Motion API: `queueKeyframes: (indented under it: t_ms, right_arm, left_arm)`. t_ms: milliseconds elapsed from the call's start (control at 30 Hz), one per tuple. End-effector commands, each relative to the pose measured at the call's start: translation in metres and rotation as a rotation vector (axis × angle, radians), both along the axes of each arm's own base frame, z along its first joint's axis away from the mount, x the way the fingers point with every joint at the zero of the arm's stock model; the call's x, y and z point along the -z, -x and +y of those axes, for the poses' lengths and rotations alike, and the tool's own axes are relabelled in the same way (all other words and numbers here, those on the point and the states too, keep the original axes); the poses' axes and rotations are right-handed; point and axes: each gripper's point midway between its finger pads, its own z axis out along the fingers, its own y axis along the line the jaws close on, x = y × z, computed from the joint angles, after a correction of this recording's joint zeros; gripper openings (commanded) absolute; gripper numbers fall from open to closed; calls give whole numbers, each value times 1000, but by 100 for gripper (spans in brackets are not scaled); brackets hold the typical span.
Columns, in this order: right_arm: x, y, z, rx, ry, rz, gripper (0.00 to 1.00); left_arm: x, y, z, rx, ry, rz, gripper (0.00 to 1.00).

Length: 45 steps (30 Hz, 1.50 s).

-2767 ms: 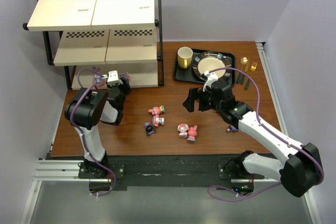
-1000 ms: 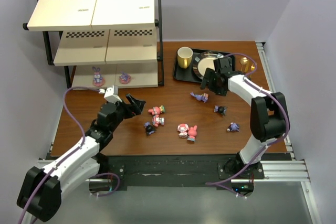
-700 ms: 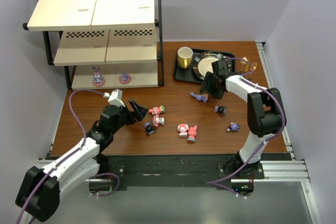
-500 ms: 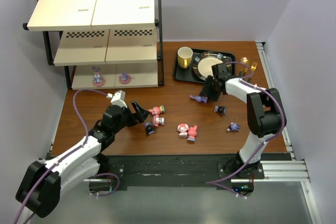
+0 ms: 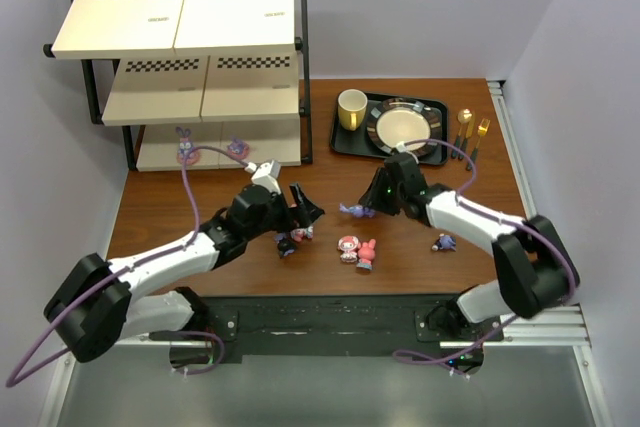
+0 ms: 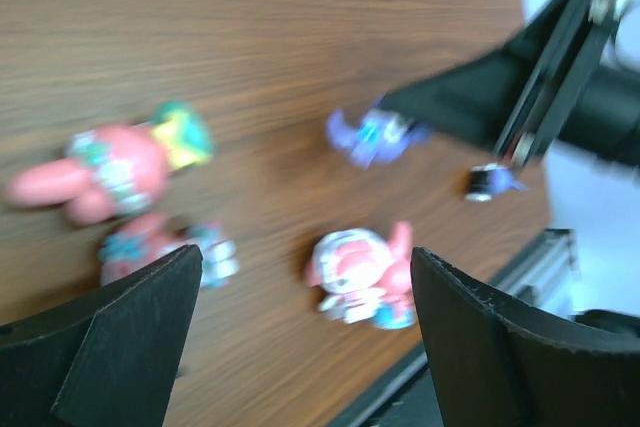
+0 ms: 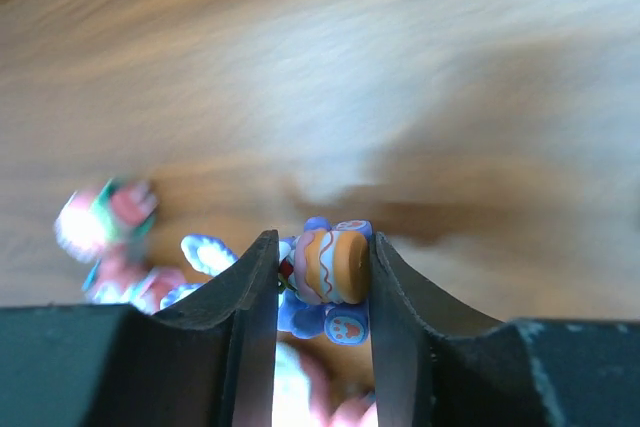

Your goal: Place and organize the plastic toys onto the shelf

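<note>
The shelf (image 5: 176,13) stands at the back left, with two purple bunnies (image 5: 186,147) on its bottom board. My right gripper (image 5: 368,207) is shut on a small purple toy (image 5: 354,210) just above the table's middle. In the right wrist view that purple toy (image 7: 334,267), with an orange cake on it, sits squeezed between both fingers. My left gripper (image 5: 301,209) hangs open over a pink toy (image 5: 299,232) and a dark toy (image 5: 284,244). A pink pair (image 6: 362,273) lies between its fingers' tips in the left wrist view. Another dark toy (image 5: 444,242) lies to the right.
A black tray (image 5: 340,141) with a yellow mug (image 5: 351,109) and a plate (image 5: 403,127) sits at the back, right of the shelf. Gold cutlery (image 5: 465,123) lies beside it. The two arms' grippers are close together over the table's middle.
The right gripper closed on the purple toy near the tray and carried it left and nearer. The left arm stretched right over the pink toys, staying open.
</note>
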Motion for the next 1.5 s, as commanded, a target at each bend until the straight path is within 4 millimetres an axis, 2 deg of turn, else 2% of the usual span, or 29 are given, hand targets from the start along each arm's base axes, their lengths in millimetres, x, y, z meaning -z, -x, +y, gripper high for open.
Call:
queueKeyframes:
  t_ms: [0,33,67,100,200,333,567,667,767,800,933,1033,1067,1133,1167,1200,1267,1300,1333,1400,1467]
  right_arm:
    - [-46,-7,5,148,-45,-240,0]
    - [-46,1,11,154,-66,-256,0]
    - [-61,2,11,170,-93,-301,0]
    - [-64,5,11,182,-99,-316,0]
    - [-75,14,9,226,-113,-364,0]
    - [-78,25,11,235,-124,-394,0]
    - [-83,28,10,222,-127,-421,0]
    - [-84,30,9,218,-133,-434,0]
    - [-82,32,10,208,-135,-438,0]
    - [-81,33,10,203,-133,-436,0]
    - [-79,35,10,190,-141,-439,1]
    - [-77,37,15,158,-148,-441,13]
    - [-79,36,17,145,-153,-445,28]
    - [-82,36,21,106,-136,-454,44]
    - [-83,38,23,81,-126,-453,58]
    - [-90,37,25,65,-122,-467,63]
    - [-90,39,21,20,-57,-476,71]
    - [-99,37,21,13,-52,-492,74]
    - [-100,37,19,-21,-14,-509,76]
    - [-109,40,28,-107,-16,-544,80]
    - [-119,41,37,-214,5,-623,84]
  left_arm:
    - [-42,-13,-33,-32,140,-9,88]
    - [-41,-12,-39,-38,135,-5,88]
    - [-41,-11,-42,-44,136,-1,87]
    - [-46,-13,-46,-54,154,1,86]
    - [-45,-13,-52,-85,157,8,83]
    - [-40,-15,-60,-105,182,30,75]
    - [-37,-20,-85,-82,194,45,60]
    - [-38,-20,-92,-79,222,49,47]
    - [-42,-19,-100,-62,236,47,28]
    - [-43,-18,-101,-56,238,45,18]
    - [-48,-19,-102,-49,243,7,0]
    - [-51,-21,-102,-33,220,-47,0]
    - [-52,-23,-100,-17,192,-87,0]
    - [-57,-25,-96,2,151,-146,0]
    - [-56,-26,-93,26,85,-200,0]
    - [-61,-28,-88,29,56,-235,0]
    - [-62,-32,-77,65,-69,-320,0]
    - [-67,-36,-69,62,-109,-351,0]
    - [-63,-37,-60,70,-167,-360,0]
    - [-72,-47,-41,76,-240,-419,0]
    - [-79,-48,-34,151,-266,-452,0]
